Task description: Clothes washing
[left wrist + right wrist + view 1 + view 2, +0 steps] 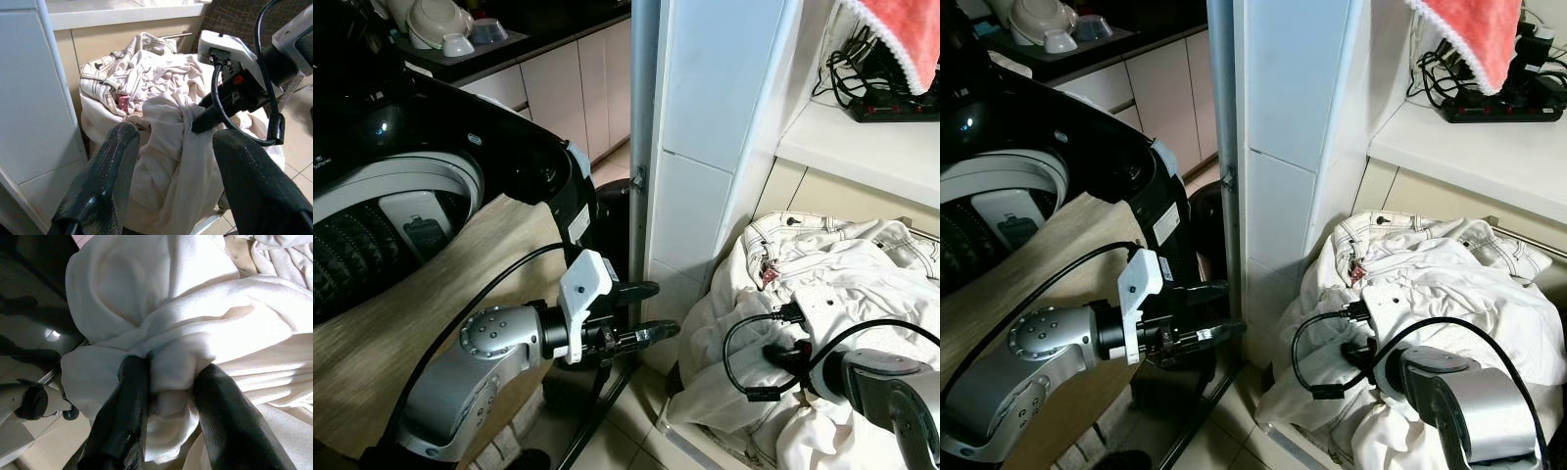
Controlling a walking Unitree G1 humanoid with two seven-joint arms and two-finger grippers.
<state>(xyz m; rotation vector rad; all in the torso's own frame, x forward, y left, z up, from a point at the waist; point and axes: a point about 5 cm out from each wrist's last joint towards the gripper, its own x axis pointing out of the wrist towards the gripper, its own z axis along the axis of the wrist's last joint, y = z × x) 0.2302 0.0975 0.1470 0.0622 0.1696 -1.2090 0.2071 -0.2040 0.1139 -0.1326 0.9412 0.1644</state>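
Laundry's all piled up in a basket (690, 436) on the floor, tucked under a white shelf (862, 147) just right of a white pillar (705, 127). It's a heap of white clothes (842, 284), with a white denim-looking piece (105, 81) on top at the back showing a bit of pink at the waistband.

Right gripper (168, 382) is down in the pile, and its two black fingers (129, 396) are pinched in on a bunched fold of a white garment (195, 333), cloth squeezed between them. So that one's got a solid grab on it.

Left gripper (646, 311) is held out in front of the pillar, pointing toward the basket, near it but not touching anything. Fingers are spread apart with nothing between them.

Washing machine (401, 196) sits off to the robot's left, with its black lid up and the drum (362, 255) visible. Behind it there's a counter with some bowls (445, 24). A red towel (906, 34) hangs above the shelf, next to a black power strip (891, 103) with tangled cords.
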